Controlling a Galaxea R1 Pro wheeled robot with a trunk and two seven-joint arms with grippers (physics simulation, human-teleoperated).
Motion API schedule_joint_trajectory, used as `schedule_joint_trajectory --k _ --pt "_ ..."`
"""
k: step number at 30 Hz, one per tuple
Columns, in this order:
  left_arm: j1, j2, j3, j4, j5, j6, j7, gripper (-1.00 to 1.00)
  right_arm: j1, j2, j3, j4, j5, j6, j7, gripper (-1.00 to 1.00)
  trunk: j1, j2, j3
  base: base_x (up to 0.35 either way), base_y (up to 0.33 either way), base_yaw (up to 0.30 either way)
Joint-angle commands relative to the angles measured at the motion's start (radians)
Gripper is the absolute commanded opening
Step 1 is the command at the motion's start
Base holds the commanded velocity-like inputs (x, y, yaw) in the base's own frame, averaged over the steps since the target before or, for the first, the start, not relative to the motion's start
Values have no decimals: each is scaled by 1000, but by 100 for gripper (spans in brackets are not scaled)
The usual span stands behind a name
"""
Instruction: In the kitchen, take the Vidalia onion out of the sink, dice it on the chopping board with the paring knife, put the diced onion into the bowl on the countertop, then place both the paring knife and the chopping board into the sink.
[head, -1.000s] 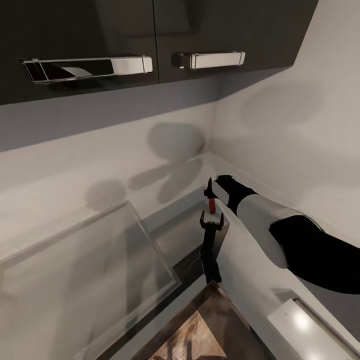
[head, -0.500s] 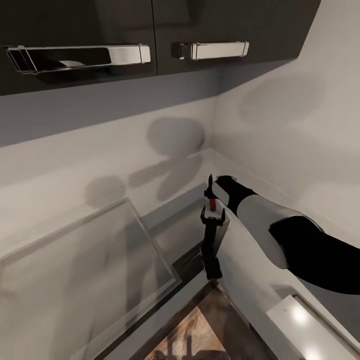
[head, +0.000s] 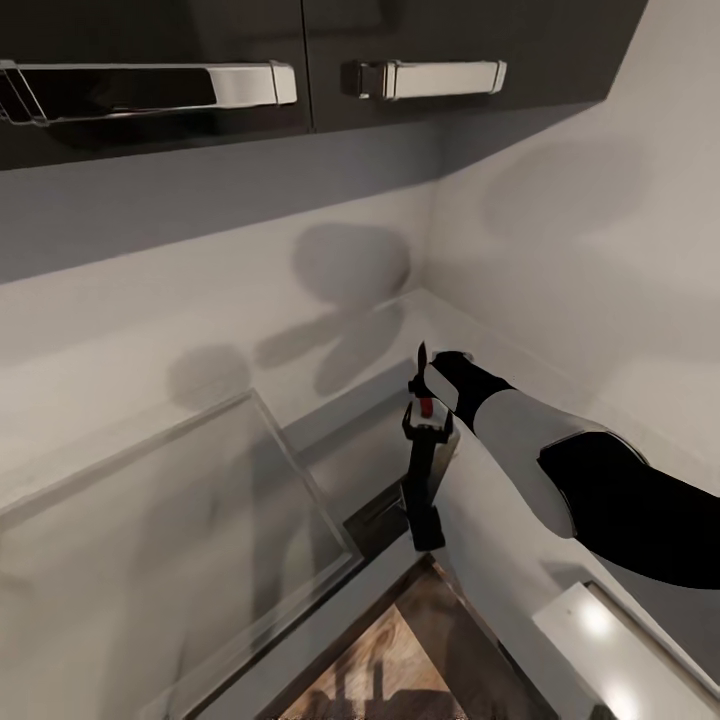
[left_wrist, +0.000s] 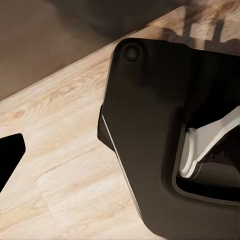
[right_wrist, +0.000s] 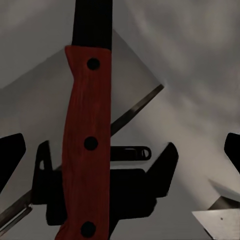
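Paring knife (right_wrist: 90, 145), one, red handle loose between the open fingers of right end effector (head: 424, 392) above the desk (head: 500, 560) corner; two cabinet handles overhead. Left end effector (left_wrist: 10, 160) over wood floor, grip state unclear.

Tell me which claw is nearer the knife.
Right. The right claw is open at the knife's red handle, not holding it; the left claw is over wooden floor, away from it.

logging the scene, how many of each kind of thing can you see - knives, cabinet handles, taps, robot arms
paring knife: 1
cabinet handles: 2
tap: 0
robot arm, the right one: 1
Total: 4
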Motion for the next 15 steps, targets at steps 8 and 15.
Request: schedule_joint_trajectory --k 8,15 --pt "1 0 0 -2 2 -1 2 100 -1 0 8 -1 -10 6 -5 100 1 -2 -14 0 0 0" --pt "1 0 0 -2 2 -1 2 100 -1 -1 8 -1 -10 6 -5 100 1 -2 -16 0 0 0"
